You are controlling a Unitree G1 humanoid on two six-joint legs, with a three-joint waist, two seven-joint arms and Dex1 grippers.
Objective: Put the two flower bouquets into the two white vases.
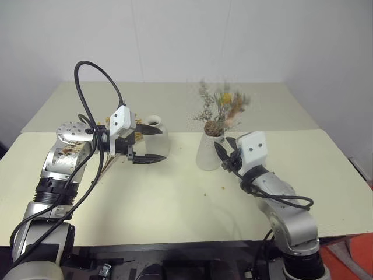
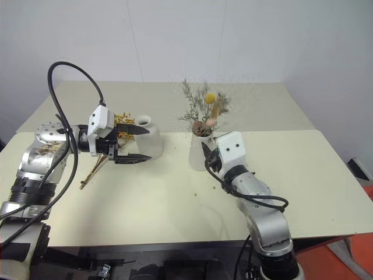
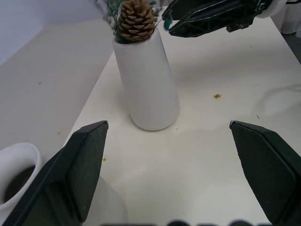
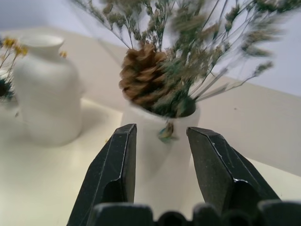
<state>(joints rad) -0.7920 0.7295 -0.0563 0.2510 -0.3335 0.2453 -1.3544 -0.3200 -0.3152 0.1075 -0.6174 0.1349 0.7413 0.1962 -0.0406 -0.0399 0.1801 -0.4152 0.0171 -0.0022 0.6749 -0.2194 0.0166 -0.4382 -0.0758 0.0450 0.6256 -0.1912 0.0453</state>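
Note:
The grey-green bouquet [image 2: 201,108] with its pinecone [image 3: 136,19] stands in the cone-shaped white vase [image 1: 207,154] at mid-table. My right gripper [image 1: 223,150] is level beside that vase's rim. It is open, and only a small green stem end [image 4: 167,134] hangs in the gap between its fingers. The bottle-shaped white vase [image 2: 148,137] stands to the left and is empty. My left gripper [image 2: 149,144] is wide open in front of it; the vase sits just outside one finger [image 3: 70,174]. The yellow bouquet [image 2: 121,121] lies on the table behind the left gripper, stems toward me.
Two cream tables stand pushed together, with the seam [image 1: 291,130] running just behind the vases and a white wall beyond. Small dried crumbs [image 3: 217,96] lie near the cone vase. A black cable [image 1: 93,73] loops high over the left arm.

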